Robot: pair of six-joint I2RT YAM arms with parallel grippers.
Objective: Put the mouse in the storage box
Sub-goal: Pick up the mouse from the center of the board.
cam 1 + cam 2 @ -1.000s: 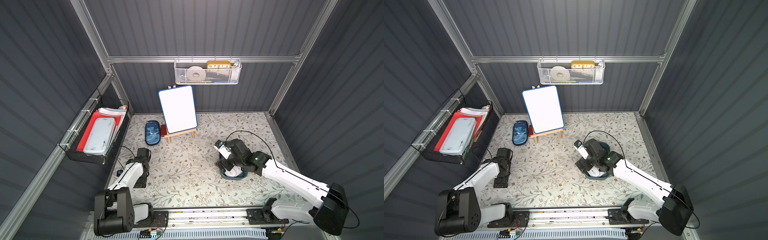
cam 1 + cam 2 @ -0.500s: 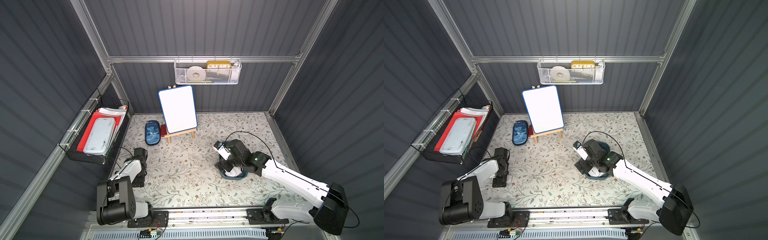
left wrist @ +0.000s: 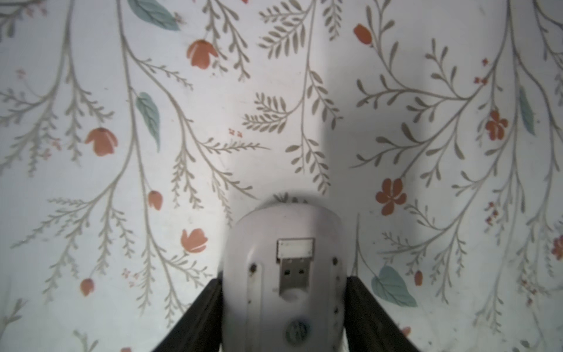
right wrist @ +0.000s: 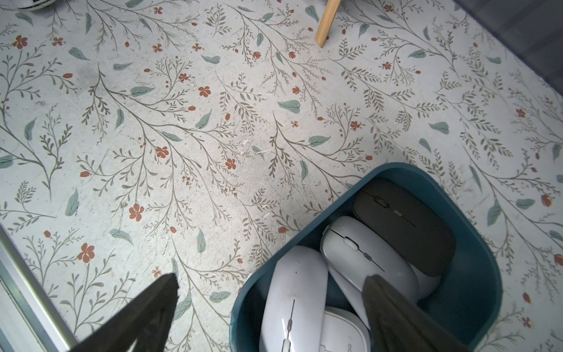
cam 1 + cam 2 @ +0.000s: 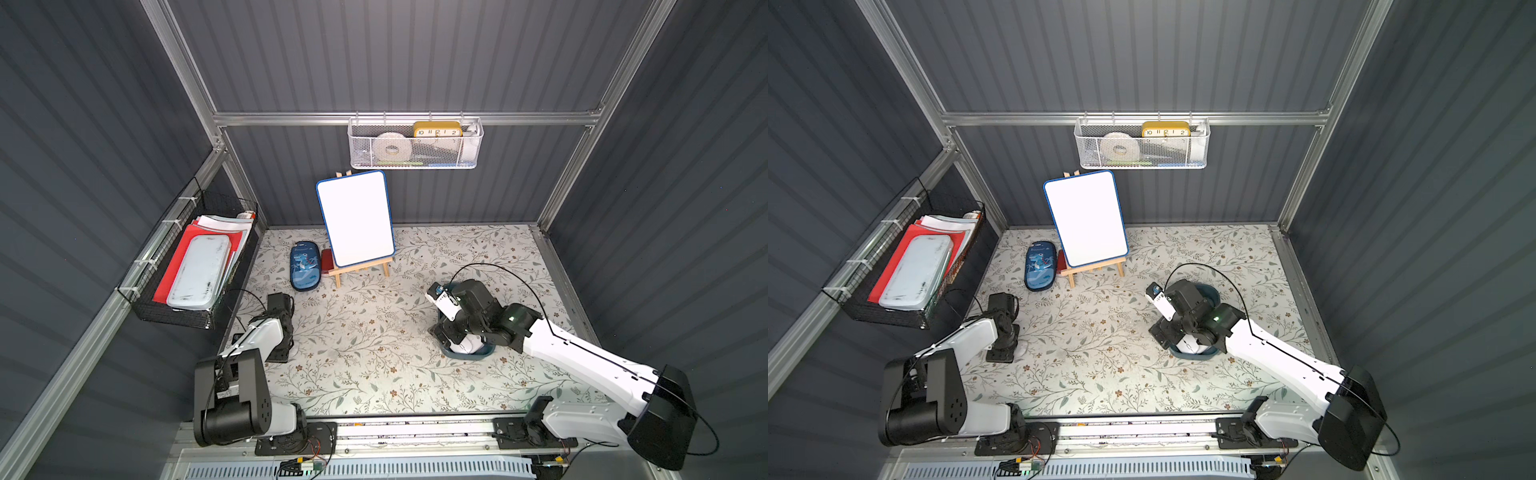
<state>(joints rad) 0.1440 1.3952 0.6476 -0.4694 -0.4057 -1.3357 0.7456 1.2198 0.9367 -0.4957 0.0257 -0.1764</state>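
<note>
Pinching mouse (image 3: 283, 274) — left fingers (image 3: 201, 320), underside showing
</note>
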